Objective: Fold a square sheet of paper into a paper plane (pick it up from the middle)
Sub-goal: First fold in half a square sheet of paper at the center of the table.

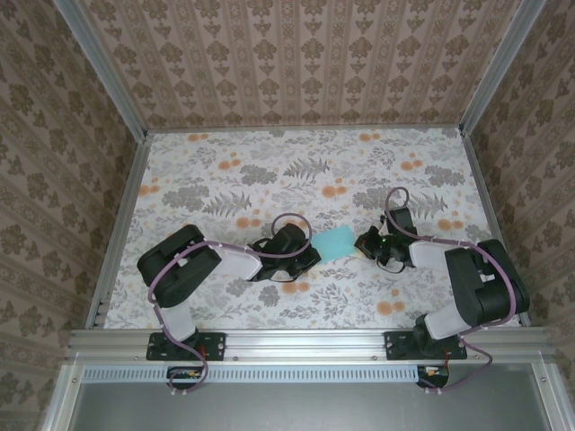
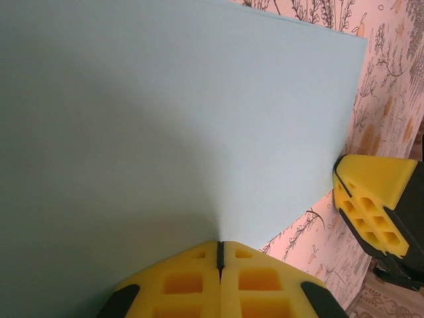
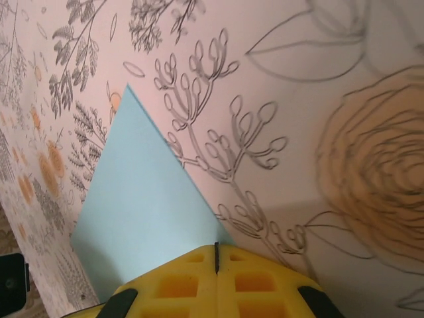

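**Flanking the sheet from both sides, already folded in half**

The sheet (image 1: pixel 335 242) lies on the bench (image 1: pixel 269 162) toward its near edge, about midway between the left and right edges. It looks like a flat rectangle, a square folded in half, with no other crease I can make out. I judge the task to be past its first fold: getting hold of the sheet before the next one.

The left fingers (image 2: pixel 228 265) are closed tight, tips together, and one edge of the sheet runs right up to them. The right fingers (image 3: pixel 225 265) are closed just as tight at the opposite side, with a corner of the sheet reaching their tips. Whether either pair pinches the paper or only rests against it, I cannot tell.

The next move probably calls for one sure grip. One pair has to carry its edge over to the far side while the other pins the paper flat so that it does not slide.

Nothing else lies on the bench near the sheet. The main hindrance is crowding: the two pairs of fingers sit close together, so a lift by one could strike the other.
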You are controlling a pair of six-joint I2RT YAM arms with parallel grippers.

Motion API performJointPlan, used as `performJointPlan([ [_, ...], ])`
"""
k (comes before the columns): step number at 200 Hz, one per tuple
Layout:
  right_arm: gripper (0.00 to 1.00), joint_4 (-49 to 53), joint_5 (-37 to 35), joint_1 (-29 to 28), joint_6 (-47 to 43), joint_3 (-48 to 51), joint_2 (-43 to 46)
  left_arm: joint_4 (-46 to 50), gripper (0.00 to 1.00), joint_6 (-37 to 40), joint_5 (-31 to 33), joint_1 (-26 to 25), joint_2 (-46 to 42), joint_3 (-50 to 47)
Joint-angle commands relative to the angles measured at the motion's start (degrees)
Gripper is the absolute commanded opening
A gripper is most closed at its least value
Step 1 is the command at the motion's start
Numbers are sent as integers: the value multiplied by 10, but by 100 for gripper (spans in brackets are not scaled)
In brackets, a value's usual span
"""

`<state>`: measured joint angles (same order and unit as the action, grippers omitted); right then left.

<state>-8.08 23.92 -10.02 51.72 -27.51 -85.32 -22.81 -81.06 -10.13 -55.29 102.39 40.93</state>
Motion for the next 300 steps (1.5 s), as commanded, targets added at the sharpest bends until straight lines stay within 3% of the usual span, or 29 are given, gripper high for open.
performJointPlan([
  [1, 4, 47, -53, 12, -22, 16, 11, 122, 0, -8, 19, 11, 29, -34],
  [32, 3, 26, -38, 12, -31, 18, 26, 132, 0, 19, 11, 19, 31, -30],
  [60, 4, -5, 8, -3, -40, 11, 53, 183, 0, 119, -3, 42, 41, -6],
  [93, 4, 6, 6, -67, -30, -23, 75, 261, 0, 250, 4, 65, 40, 35],
  [117, 4, -26, -7, -125, 7, -39, 27, 272, 0, 286, -6, 77, 38, 50],
  [144, 4, -73, -18, -153, 36, -41, -26, 272, 0, 301, -17, 81, 35, 59],
  [200, 3, -69, -38, -136, 28, -33, -61, 274, 0, 283, -22, 84, 44, 55],
  [273, 2, 36, -130, -73, -17, 21, 10, 261, 0, 255, -32, 91, 51, 36],
  [300, 3, 10, -121, -71, -24, 39, 50, 255, 0, 254, -37, 91, 55, 37],
])
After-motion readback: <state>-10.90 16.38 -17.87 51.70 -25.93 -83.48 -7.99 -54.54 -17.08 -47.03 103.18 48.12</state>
